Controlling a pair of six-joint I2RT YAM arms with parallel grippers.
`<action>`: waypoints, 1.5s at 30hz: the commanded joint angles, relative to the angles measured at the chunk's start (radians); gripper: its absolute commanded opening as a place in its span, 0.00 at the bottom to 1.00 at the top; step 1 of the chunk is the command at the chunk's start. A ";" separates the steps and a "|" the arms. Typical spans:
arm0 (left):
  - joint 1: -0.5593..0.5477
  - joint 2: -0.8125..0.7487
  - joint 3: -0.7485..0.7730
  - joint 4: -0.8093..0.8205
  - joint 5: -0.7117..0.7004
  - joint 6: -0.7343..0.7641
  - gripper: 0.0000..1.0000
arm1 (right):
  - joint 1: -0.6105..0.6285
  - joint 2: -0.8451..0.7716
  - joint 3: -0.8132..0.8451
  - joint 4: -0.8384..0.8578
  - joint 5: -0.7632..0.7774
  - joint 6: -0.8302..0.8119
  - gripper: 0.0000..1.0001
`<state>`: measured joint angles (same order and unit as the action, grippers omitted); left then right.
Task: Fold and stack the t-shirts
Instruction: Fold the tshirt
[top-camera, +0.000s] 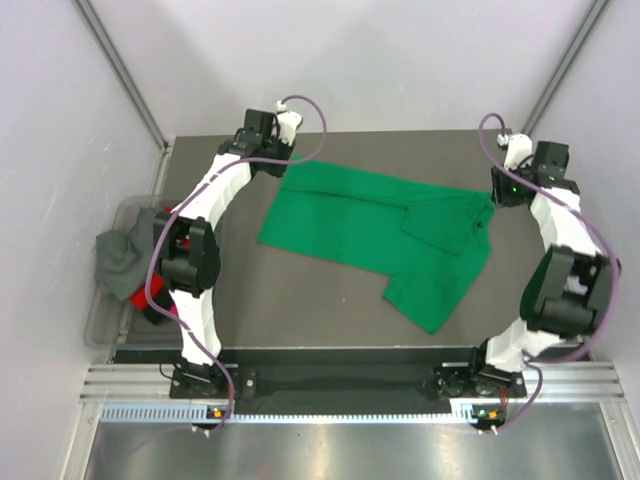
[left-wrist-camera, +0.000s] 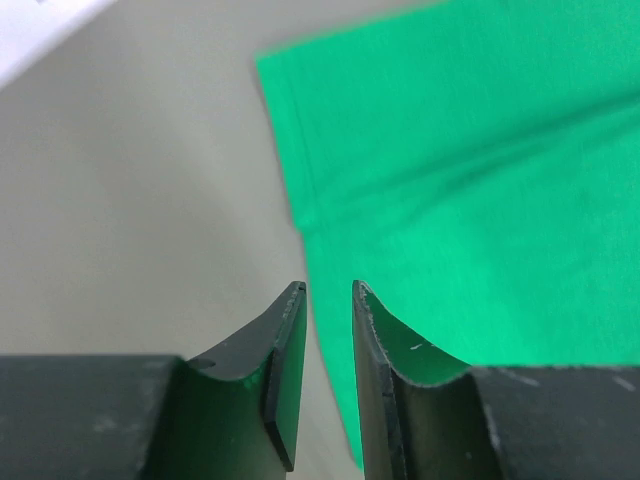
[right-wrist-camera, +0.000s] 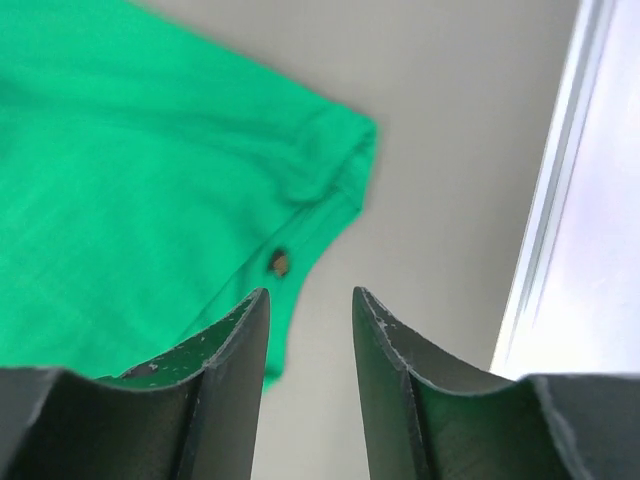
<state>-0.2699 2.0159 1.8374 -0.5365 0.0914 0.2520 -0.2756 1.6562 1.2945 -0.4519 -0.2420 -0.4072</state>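
A bright green t-shirt (top-camera: 370, 225) lies spread across the table, one part folded over on its right half. My left gripper (top-camera: 280, 162) hovers at the shirt's far left corner. In the left wrist view its jaws (left-wrist-camera: 328, 287) stand narrowly open with nothing between them, over the cloth's edge (left-wrist-camera: 450, 180). My right gripper (top-camera: 497, 195) is at the shirt's far right corner. It is open and empty (right-wrist-camera: 308, 292), just beside the hemmed corner (right-wrist-camera: 200, 180). Grey (top-camera: 120, 255) and red (top-camera: 155, 312) t-shirts lie bunched at the left.
A clear plastic bin (top-camera: 100, 325) sits on the table's left end and holds the grey and red cloth. Metal frame posts rise at the far corners. A bright wall edge (right-wrist-camera: 560, 200) runs close on the right of the right gripper.
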 joint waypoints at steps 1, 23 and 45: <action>-0.006 -0.068 -0.102 -0.006 0.028 -0.023 0.29 | -0.005 -0.133 -0.073 -0.164 -0.178 -0.181 0.39; -0.003 -0.203 -0.389 -0.056 -0.012 -0.020 0.40 | 0.450 -0.670 -0.659 -0.561 -0.290 -0.952 0.38; 0.017 -0.097 -0.329 -0.085 -0.055 -0.034 0.47 | 0.708 -0.561 -0.764 -0.412 -0.169 -0.822 0.38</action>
<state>-0.2619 1.9114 1.4647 -0.6125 0.0460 0.2295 0.4042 1.0908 0.5365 -0.8917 -0.4164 -1.2427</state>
